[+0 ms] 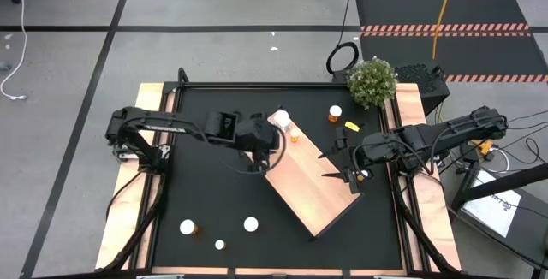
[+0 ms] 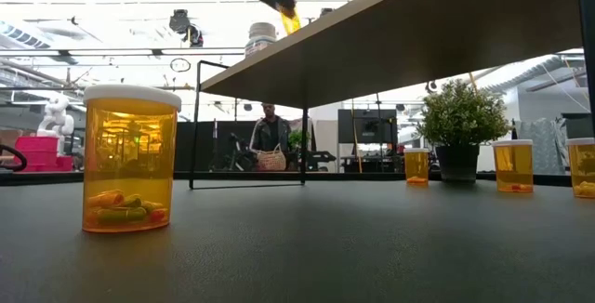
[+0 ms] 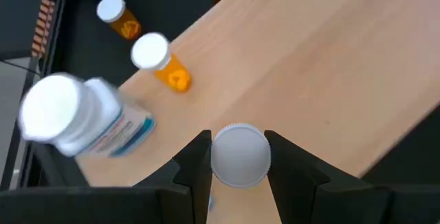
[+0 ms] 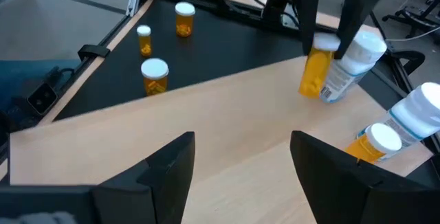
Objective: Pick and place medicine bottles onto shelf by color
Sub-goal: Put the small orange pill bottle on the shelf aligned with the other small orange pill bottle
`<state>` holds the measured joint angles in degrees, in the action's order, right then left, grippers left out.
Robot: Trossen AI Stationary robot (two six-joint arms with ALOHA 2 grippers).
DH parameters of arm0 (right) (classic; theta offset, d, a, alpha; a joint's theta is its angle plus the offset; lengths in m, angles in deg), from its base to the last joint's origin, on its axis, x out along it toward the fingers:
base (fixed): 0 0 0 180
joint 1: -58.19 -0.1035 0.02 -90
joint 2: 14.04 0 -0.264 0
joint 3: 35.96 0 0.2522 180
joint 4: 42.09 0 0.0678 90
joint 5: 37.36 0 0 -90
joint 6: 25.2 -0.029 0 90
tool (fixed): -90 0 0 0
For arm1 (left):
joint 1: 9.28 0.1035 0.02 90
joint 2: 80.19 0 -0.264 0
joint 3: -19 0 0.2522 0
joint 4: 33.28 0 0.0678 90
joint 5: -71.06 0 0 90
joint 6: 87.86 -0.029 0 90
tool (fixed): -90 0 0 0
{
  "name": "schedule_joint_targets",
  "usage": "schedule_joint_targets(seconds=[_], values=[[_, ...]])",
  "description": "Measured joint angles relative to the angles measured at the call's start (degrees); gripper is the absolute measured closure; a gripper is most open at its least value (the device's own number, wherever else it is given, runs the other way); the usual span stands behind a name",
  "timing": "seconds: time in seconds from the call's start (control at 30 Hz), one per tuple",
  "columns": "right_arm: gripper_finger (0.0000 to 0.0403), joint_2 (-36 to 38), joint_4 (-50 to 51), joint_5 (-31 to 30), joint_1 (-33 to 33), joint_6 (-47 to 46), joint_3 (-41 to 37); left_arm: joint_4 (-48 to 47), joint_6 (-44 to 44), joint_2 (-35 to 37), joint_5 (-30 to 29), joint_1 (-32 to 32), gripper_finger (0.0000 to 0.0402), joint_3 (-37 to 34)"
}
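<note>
The shelf (image 1: pixel 312 181), a pale wood board, lies slantwise across the black mat. My left gripper (image 1: pixel 259 151) hangs over its far left end, shut on an orange medicine bottle (image 4: pixel 316 73) with a white cap. Beside it on the shelf stand two white bottles (image 3: pixel 82 117) and an orange bottle (image 3: pixel 165 62). More orange bottles stand on the mat (image 1: pixel 335 112) (image 1: pixel 187 226). My right gripper (image 4: pixel 240 162) is open over the shelf's right edge with nothing between its fingers. My left gripper pinches the orange bottle at its white cap (image 3: pixel 239 154), one finger (image 3: pixel 196 165) on each side. The fingers come from above, slanting down. The bottle hangs below them, slightly tilted, clear of the shelf.
A potted plant (image 1: pixel 372 82) stands at the table's far right. White-capped bottles (image 1: pixel 251 224) (image 1: pixel 219 245) stand on the mat near the front. A small yellow object (image 1: pixel 351 127) lies by the shelf's far end. In the low view the shelf stands raised above the mat.
</note>
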<state>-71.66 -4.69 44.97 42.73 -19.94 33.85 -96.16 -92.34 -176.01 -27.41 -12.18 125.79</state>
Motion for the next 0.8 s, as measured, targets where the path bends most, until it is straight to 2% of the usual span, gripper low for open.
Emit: schedule_joint_targets(seconds=[0.27, 0.57, 0.8], values=[[0.0167, 0.0, 0.81, -0.01, 0.0, -0.02, 0.02, -1.12, 0.11, -3.21, 1.06, 0.08, 0.0281, -0.02], [0.0167, 0.0, 0.63, -0.01, 0.0, -0.04, 0.02, -1.27, 2.22, -3.39, 3.93, 1.05, 0.0281, -0.02], [0.0167, 0.0, 0.63, -0.01, 0.0, -0.04, 0.02, -1.67, 1.98, -3.41, 3.65, 1.05, 0.0253, -0.02]])
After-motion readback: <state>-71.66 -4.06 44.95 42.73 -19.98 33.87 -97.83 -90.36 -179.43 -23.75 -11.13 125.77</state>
